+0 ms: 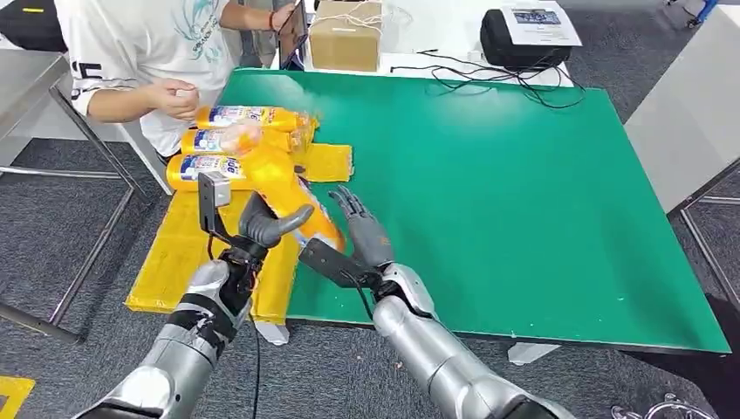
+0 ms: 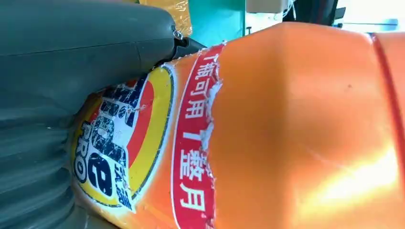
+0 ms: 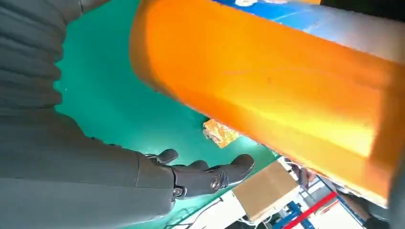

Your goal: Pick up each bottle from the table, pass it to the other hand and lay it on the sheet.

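Observation:
My left hand (image 1: 262,223) grips an orange bottle (image 1: 301,209) just above the yellow sheet (image 1: 174,257) at the green table's (image 1: 524,192) near left edge. Up close, the bottle (image 2: 286,133) shows a torn red, yellow and blue label, with my grey thumb (image 2: 95,43) pressed against it. My right hand (image 1: 362,229) sits just right of the bottle with its fingers spread and nothing in it. From the right wrist, the fingers (image 3: 210,174) stretch out apart from the orange bottle (image 3: 267,81). Three more bottles (image 1: 218,140) lie side by side on the sheet's far end.
A person in a white shirt stands at the far left, one hand (image 1: 179,96) by the lying bottles. A cardboard box (image 1: 346,35), a black bag (image 1: 524,39) and cables (image 1: 489,78) sit beyond the table's far edge. A metal frame (image 1: 78,131) stands at the left.

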